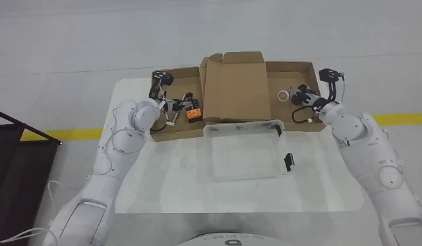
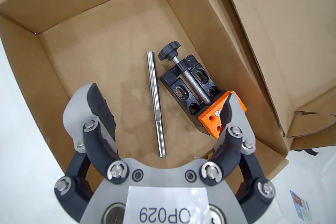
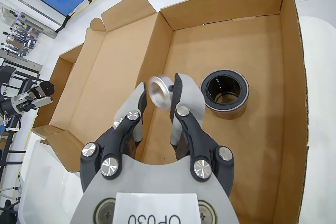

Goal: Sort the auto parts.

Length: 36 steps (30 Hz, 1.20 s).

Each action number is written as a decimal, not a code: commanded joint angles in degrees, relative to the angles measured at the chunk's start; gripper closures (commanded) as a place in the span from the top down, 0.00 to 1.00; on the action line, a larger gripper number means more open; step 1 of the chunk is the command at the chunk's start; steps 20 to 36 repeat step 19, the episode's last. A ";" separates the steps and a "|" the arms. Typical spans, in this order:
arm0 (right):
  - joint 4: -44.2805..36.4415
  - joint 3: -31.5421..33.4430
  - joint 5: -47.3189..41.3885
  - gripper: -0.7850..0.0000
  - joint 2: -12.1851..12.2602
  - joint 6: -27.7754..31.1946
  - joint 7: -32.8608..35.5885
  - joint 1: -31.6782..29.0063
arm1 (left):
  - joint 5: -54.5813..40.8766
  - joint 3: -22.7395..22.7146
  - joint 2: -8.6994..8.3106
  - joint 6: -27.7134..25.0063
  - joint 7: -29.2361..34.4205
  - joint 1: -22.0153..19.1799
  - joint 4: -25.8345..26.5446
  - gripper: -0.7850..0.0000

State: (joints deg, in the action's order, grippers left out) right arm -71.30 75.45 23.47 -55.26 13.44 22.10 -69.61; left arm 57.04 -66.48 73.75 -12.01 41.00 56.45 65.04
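Beyond the clear bin (image 1: 242, 157), steel rod (image 2: 156, 104), mini vise (image 2: 191, 88) and linear bearing (image 3: 224, 93) sit boxed. Left gripper (image 2: 164, 97) gapes apart; right gripper (image 3: 161, 84) releases a shaft collar (image 3: 158, 93). A black part (image 1: 289, 161) beside the bin looks unsorted

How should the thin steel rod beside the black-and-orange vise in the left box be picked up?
Come from straight above and close across the thin polished steel rod on the half away from the black knob. It lies flat on the cardboard box floor, and the black-and-orange screw vise crowds the knob-side half; the gap probably admits a finger only nearer the orange end.
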 commanded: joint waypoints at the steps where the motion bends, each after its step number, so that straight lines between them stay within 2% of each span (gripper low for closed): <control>1: -0.28 0.32 0.07 0.45 0.01 0.00 -0.14 -0.30 | 0.00 0.00 0.00 0.00 0.00 0.00 0.00 1.00; 5: -1.35 1.51 -1.34 0.45 0.03 2.02 -0.84 -1.16 | 0.00 0.00 0.00 0.00 0.00 0.00 0.00 1.00; 8: -2.03 3.39 -2.52 0.46 0.26 7.88 -3.06 -2.70 | 0.00 0.00 0.00 0.00 0.00 0.00 0.00 1.00; 16: -0.79 9.43 -2.54 0.47 0.90 25.09 -14.03 -7.81 | 0.00 0.00 0.00 0.00 0.00 0.00 0.00 1.00; 19: -0.22 11.68 -1.02 0.50 1.24 28.98 -16.01 -9.11 | 0.00 0.00 0.00 0.00 0.00 0.00 0.00 1.00; 36: -0.22 11.68 -1.02 0.50 1.24 28.98 -16.01 -9.11 | 0.00 0.00 0.00 0.00 0.00 0.00 0.00 1.00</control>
